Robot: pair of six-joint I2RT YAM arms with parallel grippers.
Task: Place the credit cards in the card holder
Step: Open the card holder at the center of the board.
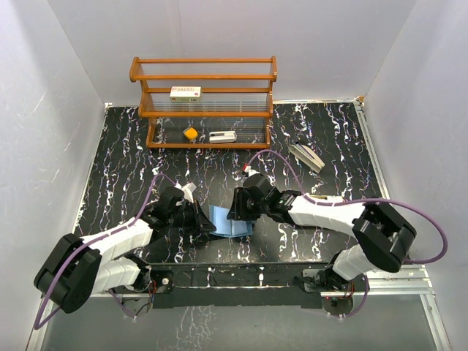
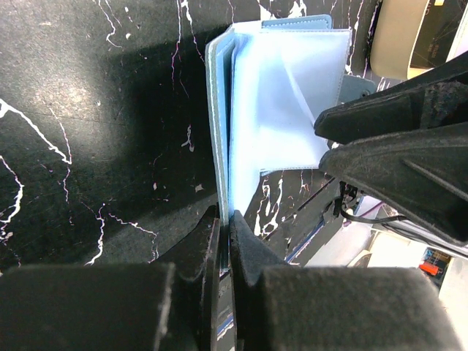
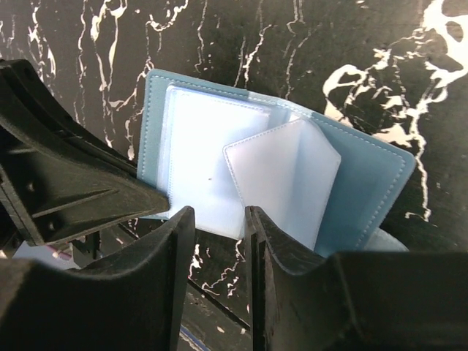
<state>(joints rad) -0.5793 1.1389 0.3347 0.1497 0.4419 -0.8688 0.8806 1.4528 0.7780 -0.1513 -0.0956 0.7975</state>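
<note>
At the back of the black marbled desk [image 1: 124, 168], a wooden rack [image 1: 205, 76] with a white red-marked box [image 1: 186, 92] on its middle shelf and, on the bottom shelf, a small orange piece [image 1: 191, 133] beside a white object [image 1: 222, 136]. Well apart to the right rear, a fanned heap of thin pale and dark pieces, seemingly the credit cards [image 1: 307, 156], too small to tell one from another. Near the middle front, hemmed in from both sides, the blue card holder [image 1: 232, 221], held open, one edge raised off the desk, with its clear inner sleeves up, one sleeve lifted and tilted off the rest. On its left, the left gripper [image 2: 225, 223], closed tight on the edge of the holder's blue cover. Left arm low, stretched from its base at the near left corner toward the centre. On the right, the right gripper [image 3: 218, 219], jaws partly apart over the holder's far half, nothing seen clamped between them, tips close to the left gripper's fingers. Right arm bent at a raised elbow near the right side, forearm reaching leftward to the holder. Along each arm, a looping purple cable [image 1: 431, 219].
</note>
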